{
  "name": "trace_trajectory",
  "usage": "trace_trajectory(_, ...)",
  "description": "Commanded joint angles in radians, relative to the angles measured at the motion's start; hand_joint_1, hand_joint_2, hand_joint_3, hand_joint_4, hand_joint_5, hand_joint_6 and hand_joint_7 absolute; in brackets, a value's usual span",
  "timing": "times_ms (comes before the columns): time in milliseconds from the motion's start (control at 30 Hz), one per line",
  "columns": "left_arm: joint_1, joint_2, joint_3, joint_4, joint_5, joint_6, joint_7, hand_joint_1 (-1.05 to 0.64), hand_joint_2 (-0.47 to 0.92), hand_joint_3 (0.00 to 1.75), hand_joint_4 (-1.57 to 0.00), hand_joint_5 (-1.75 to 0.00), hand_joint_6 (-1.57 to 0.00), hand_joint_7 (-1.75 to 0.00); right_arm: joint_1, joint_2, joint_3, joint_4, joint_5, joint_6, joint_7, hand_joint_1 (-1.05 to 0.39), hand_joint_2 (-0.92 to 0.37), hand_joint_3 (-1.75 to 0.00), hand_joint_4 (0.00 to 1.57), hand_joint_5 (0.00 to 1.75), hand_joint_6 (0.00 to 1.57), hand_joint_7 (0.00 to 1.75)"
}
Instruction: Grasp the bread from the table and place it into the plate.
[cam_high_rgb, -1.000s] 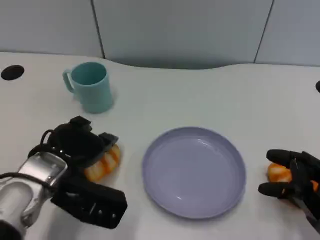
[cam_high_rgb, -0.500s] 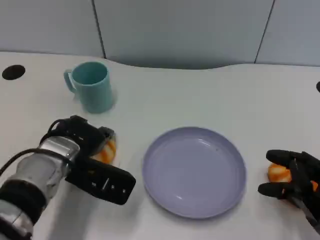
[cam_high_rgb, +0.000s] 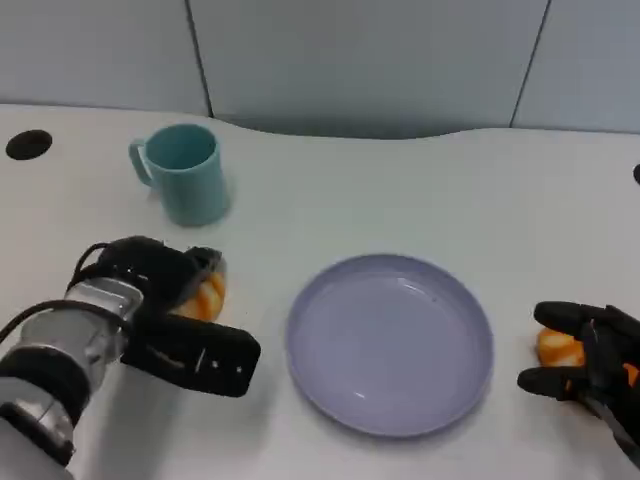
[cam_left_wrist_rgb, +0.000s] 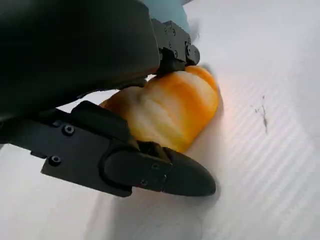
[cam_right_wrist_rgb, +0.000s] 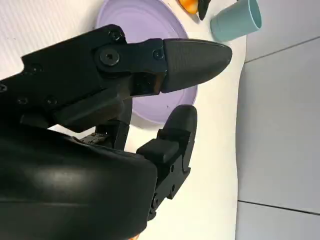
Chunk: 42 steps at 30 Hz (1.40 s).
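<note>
Orange-and-cream striped bread (cam_left_wrist_rgb: 170, 110), lavender plate (cam_high_rgb: 389, 340), teal mug (cam_high_rgb: 185, 172), black hands.

Right hand (cam_right_wrist_rgb: 165, 95): black fingers beside the plate (cam_right_wrist_rgb: 150, 30) (lavender).
Cup (cam_right_wrist_rgb: 237, 21): teal, beyond the plate.
Bread (cam_right_wrist_rgb: 188, 5): orange sliver, beside the cup.

Bench (cam_high_rgb: 420, 190) in smooth matt white laminate, plate (cam_high_rgb: 389, 342) in satin lavender plastic, cup (cam_high_rgb: 185, 173) in matt teal plastic, bread (cam_left_wrist_rgb: 170, 107) with glossy orange-glazed crust, fingers (cam_left_wrist_rgb: 150, 172) in matt black moulded plastic, forearm (cam_high_rgb: 75, 345) in brushed silver metal.
</note>
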Motion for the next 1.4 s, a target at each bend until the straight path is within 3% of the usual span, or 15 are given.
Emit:
trace_trajectory(33,0.015,0.002,0.000,0.015,-0.036,-0.001,-0.014,-0.36,0.88,0.00,-0.49,-0.40,-0.49,-0.13,0.006,-0.010,-0.006,-0.014,0.000,-0.016,0.000,-0.34,-0.92,-0.44,0.51,1.06,0.45,0.81)
trace_trajectory(133,0.008,0.009,0.010,0.010,-0.066,-0.005,-0.029,-0.25,0.86,0.00,-0.41,-1.20,-0.69,-0.23,0.001,-0.013,-0.004,-0.007,-0.005,-0.024,0.003,-0.34,-0.92,-0.45,0.50,1.07,0.45,0.82)
trace_trajectory(200,0.011,0.015,0.019,0.005,-0.087,-0.025,-0.007,-0.22,0.85,0.00,-0.40,-1.48,-0.72,-0.30,-0.002,-0.013,-0.005,-0.005,-0.005,-0.026,0.004,-0.34,-0.92,-0.45,0.50,1.07,0.45,0.82)
trace_trajectory(233,0.018,0.022,0.026,0.000,-0.098,-0.044,0.018,-0.21,0.84,0.01,-0.44,-1.64,-0.55,-0.96,-0.003,-0.013,-0.005,-0.004,-0.005,-0.026,0.003,-0.35,-0.92,-0.44,0.50,1.07,0.45,0.82)
trace_trajectory(267,0.026,0.030,0.033,-0.007,-0.107,-0.066,0.051,-0.20,0.84,0.01,-0.45,-1.69,-0.43,-1.33,-0.004,-0.012,-0.005,-0.004,-0.005,-0.026,0.002,-0.35,-0.92,-0.44,0.50,1.07,0.45,0.83)
trace_trajectory(300,0.032,0.035,0.036,-0.010,-0.112,-0.081,0.073,-0.21,0.87,0.03,-0.49,-1.72,-0.39,-1.57,-0.005,-0.011,-0.005,-0.004,-0.005,-0.026,0.000,-0.35,-0.92,-0.43,0.51,1.07,0.45,0.83)
trace_trajectory(367,0.041,0.045,0.039,-0.010,-0.121,-0.116,0.110,-0.21,0.88,0.03,-0.53,-1.74,-0.41,-1.70,-0.007,-0.010,-0.007,-0.005,-0.003,-0.020,-0.002,-0.35,-0.92,-0.43,0.51,1.07,0.45,0.83)
trace_trajectory(533,0.079,0.053,0.107,-0.007,-0.211,-0.214,0.111,-0.16,0.92,0.15,-0.62,-1.75,-0.51,-1.75,-0.014,-0.009,-0.011,0.000,0.006,-0.022,0.004,-0.35,-0.92,-0.44,0.50,1.08,0.44,0.84)
trace_trajectory(967,0.141,0.085,0.193,-0.086,-0.322,-0.244,-0.001,-0.13,0.86,0.19,-0.61,-1.75,-0.47,-1.75,-0.018,-0.012,-0.010,0.005,-0.002,-0.024,0.001,-0.34,-0.92,-0.44,0.50,1.09,0.43,0.85)
trace_trajectory(1067,0.175,0.120,0.239,-0.119,-0.364,-0.299,0.012,-0.18,0.85,0.21,-0.61,-1.75,-0.47,-1.75,-0.021,-0.007,-0.010,0.005,0.001,-0.016,-0.004,-0.33,-0.92,-0.44,0.49,1.09,0.43,0.85)
trace_trajectory(1400,0.282,0.153,0.396,-0.373,-0.605,-0.489,-0.157,-0.13,0.83,0.25,-0.68,-1.75,-0.45,-1.75,-0.021,-0.002,0.001,0.007,-0.007,-0.008,-0.018,-0.33,-0.92,-0.43,0.48,1.08,0.44,0.85)
